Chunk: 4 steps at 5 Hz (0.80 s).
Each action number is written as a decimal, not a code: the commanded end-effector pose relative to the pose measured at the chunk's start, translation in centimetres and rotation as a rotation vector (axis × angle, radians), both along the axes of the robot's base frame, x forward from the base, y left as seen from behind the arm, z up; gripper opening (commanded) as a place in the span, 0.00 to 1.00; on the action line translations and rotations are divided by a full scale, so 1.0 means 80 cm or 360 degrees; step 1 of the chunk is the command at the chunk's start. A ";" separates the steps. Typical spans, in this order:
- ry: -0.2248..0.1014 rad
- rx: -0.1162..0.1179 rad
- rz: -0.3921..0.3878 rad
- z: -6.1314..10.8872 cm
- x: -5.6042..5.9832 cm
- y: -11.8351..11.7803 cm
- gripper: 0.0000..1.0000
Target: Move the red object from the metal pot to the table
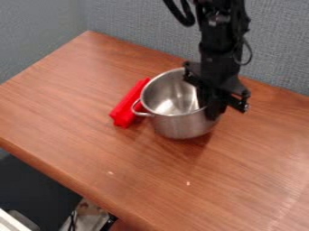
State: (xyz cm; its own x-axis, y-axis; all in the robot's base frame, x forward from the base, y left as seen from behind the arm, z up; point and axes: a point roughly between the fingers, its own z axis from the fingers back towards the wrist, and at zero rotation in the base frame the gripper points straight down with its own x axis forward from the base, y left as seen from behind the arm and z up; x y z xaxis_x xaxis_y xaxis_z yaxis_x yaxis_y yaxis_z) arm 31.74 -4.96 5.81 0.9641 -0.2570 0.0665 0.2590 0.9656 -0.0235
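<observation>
Red object lies flat on the table, out of the metal pot and touching its left side by a small loop handle, toward the tabletop's back edge. That pot is tilted near the middle of the tabletop, shiny inside, nothing visible in it. From above, the black gripper points down at the pot's right rim, jaws pinched shut; whether they clamp the rim I cannot tell.
</observation>
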 end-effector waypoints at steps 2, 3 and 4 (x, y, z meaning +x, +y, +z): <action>-0.0014 0.0024 0.0036 -0.015 0.023 0.019 0.00; -0.0001 0.0025 0.0052 -0.020 0.025 0.026 0.00; 0.0010 0.0022 0.0067 -0.023 0.025 0.030 0.00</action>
